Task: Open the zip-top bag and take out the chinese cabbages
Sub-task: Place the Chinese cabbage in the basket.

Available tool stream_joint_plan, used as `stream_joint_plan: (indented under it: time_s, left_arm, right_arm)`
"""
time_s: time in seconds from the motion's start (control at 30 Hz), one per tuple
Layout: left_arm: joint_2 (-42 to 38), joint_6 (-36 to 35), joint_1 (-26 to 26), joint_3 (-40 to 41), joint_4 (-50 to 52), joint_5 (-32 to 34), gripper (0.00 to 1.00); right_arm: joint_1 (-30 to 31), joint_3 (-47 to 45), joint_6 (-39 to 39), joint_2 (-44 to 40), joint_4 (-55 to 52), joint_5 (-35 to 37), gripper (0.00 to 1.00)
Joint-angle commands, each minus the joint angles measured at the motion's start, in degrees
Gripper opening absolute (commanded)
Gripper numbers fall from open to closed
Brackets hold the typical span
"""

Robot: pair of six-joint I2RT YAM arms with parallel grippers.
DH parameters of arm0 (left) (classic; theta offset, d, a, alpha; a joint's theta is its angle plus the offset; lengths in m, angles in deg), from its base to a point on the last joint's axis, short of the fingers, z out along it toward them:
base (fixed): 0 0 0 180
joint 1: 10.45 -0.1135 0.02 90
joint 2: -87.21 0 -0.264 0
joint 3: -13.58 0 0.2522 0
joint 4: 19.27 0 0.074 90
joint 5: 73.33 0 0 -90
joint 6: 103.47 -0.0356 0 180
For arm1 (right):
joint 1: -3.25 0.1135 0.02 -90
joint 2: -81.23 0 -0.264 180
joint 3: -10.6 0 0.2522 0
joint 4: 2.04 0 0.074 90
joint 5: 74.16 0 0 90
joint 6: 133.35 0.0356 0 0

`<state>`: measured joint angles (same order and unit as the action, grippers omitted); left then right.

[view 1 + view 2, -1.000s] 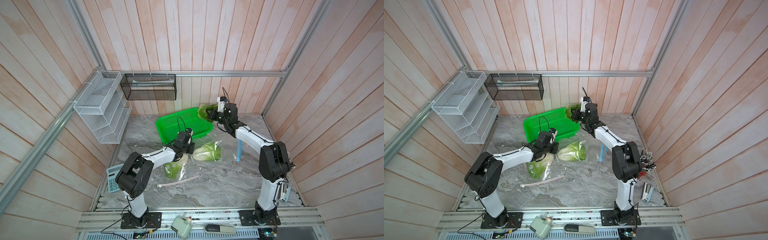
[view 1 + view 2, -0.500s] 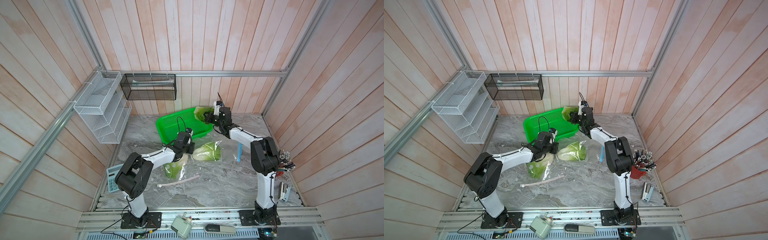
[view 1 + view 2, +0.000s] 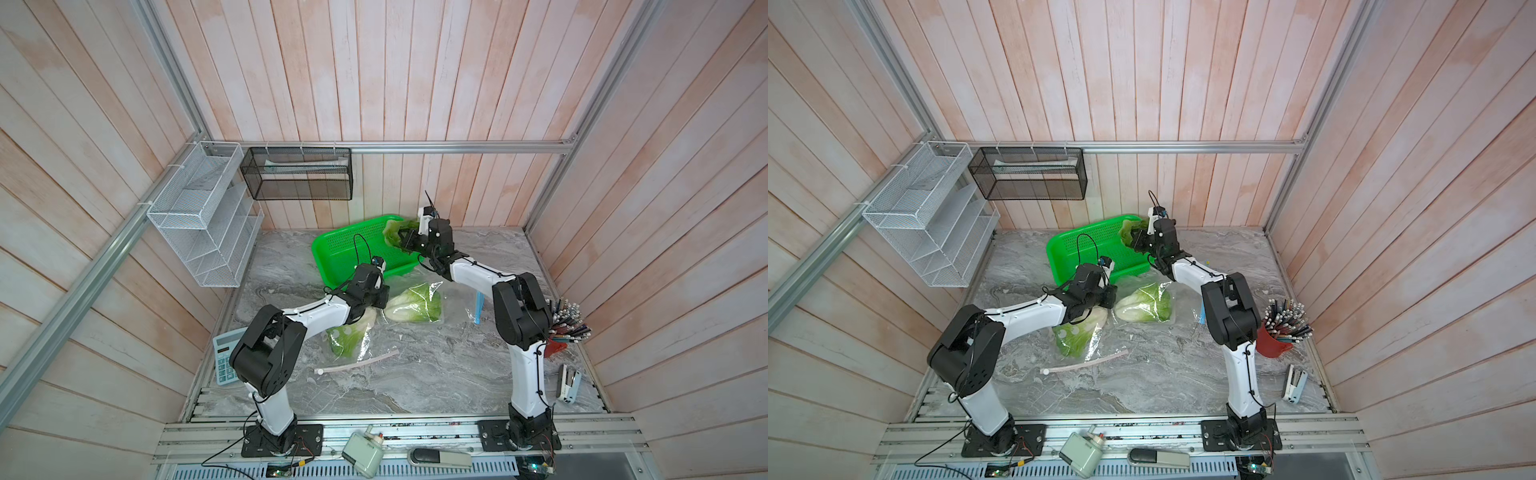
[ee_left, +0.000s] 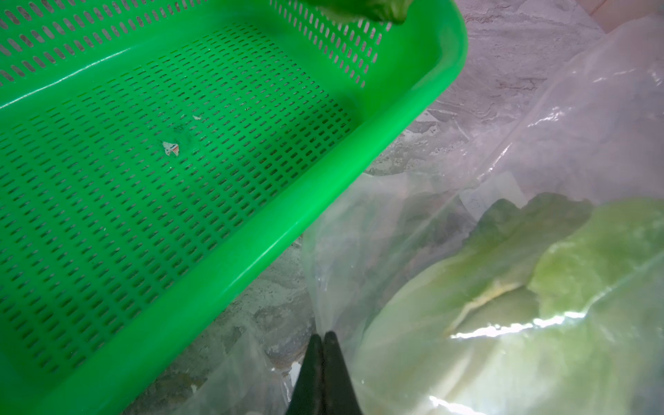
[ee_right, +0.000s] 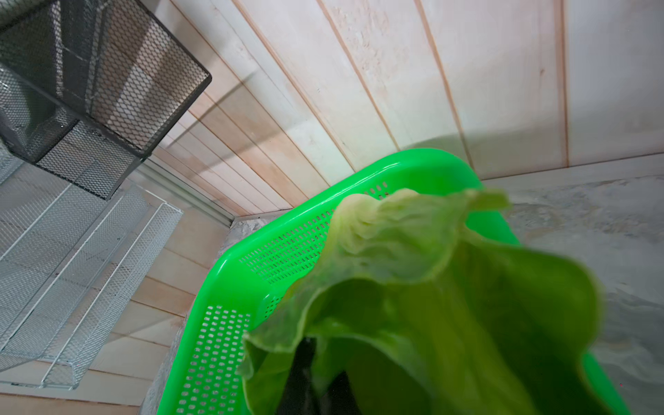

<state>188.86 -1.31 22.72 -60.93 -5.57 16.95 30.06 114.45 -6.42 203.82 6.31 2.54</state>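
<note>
One cabbage (image 3: 391, 233), clamped in the right gripper (image 3: 403, 244), is held over the basket's (image 3: 332, 253) far corner for release next; the bag (image 4: 593, 107) is pinched by the left gripper (image 4: 324, 337).

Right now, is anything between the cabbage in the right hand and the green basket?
Nothing visible. The right hand is shut on the cabbage over the far corner of the green basket, whose floor is bare but for a tiny scrap. The left hand pinches the zip-top bag outside the basket.
</note>
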Motion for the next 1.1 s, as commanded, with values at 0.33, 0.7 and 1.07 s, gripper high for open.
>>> stream_joint_plan:
  time_s: [0.33,0.7,1.07]
  left_arm:
    - [-1.3,-0.5,0.2,1.4,-1.6,0.0,0.00]
    - [-1.8,-0.3,0.1,1.9,-1.6,0.1,0.00]
    - [-2.1,0.2,0.1,2.0,-1.7,0.2,0.00]
  right_arm:
    - [2.3,0.6,4.1,2.2,1.1,6.7,0.00]
    - [2.1,0.2,6.2,3.6,1.4,7.7,0.00]
    - [1.3,-6.5,9.5,-1.3,4.3,8.2,0.24]
